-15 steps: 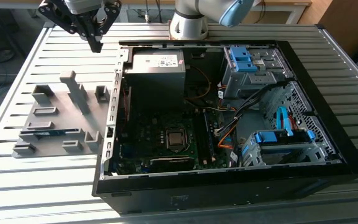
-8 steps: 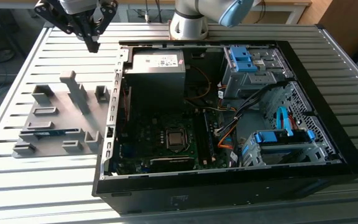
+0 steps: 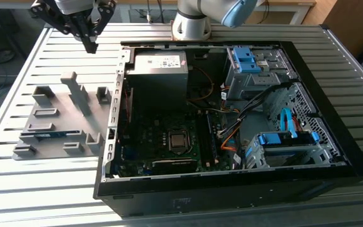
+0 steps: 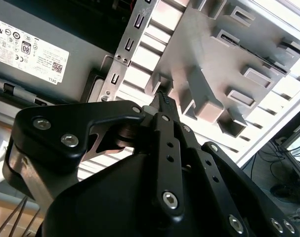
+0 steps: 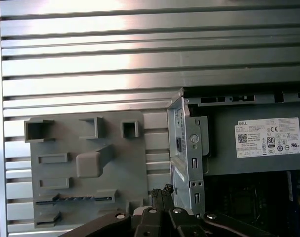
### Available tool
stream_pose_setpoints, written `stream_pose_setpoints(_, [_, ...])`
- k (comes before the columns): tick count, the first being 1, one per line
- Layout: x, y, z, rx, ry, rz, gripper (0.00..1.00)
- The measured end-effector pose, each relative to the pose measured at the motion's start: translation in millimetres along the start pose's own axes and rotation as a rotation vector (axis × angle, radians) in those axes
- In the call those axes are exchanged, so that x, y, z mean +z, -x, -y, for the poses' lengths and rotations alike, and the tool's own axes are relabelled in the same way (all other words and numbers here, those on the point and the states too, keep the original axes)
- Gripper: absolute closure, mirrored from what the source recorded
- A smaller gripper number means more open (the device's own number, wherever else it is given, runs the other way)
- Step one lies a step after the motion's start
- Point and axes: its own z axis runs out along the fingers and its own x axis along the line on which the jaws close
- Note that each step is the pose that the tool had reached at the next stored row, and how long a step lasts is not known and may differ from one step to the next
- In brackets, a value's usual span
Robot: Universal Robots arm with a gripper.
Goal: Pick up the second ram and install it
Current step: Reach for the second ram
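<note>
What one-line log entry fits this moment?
pincer: shut, empty, above table | memory stick: in grey tray | computer case: open

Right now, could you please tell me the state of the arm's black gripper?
Black gripper: shut, holding nothing.

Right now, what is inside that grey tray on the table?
One ram stick stands edgewise in a slot of the grey tray; its lower edge is hidden in it.
</note>
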Motion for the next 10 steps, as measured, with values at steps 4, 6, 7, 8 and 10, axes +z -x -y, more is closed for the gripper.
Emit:
stream_pose_setpoints(4, [-0.1, -2.9, 0.2, 0.000, 0.0000, -0.0001, 0.89])
stream_pose_setpoints(6, [-0.1, -4.4, 0.3, 0.000, 0.0000, -0.0001, 0.89])
stream_pose_setpoints(7, [-0.1, -5.2, 0.4, 0.000, 0.0001, 0.0000, 0.89])
stream_pose_setpoints(8, [-0.2, -6.1, 0.4, 0.000, 0.0000, 0.0000, 0.89])
stream_pose_setpoints(10, [-0.2, -7.7, 0.6, 0.000, 0.0000, 0.0000, 0.89])
